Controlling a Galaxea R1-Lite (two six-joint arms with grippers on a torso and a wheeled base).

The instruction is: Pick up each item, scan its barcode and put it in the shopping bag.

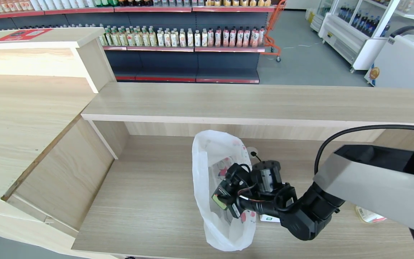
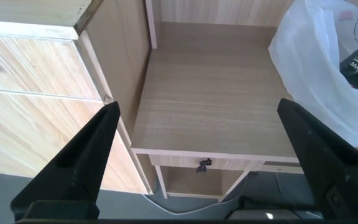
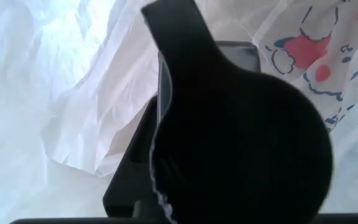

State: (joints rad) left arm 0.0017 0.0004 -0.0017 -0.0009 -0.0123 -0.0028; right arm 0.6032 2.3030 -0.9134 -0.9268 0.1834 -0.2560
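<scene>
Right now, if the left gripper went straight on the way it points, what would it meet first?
Probably the bare wooden counter top, beside the shopping bag; nothing shows between the open left gripper and it, though depth is unclear.

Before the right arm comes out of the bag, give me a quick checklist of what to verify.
1. The shopping bag stands upright on the counter, mouth open: ok.
2. The right gripper is inside the bag's mouth: ok.
3. Item let go in the bag: cannot tell; a dark object blocks the right wrist view.
4. The left gripper is away from the bag, jaws open and holding nothing: ok.
5. All items bagged: not ok; a packet lies on the counter beside the right arm.
</scene>
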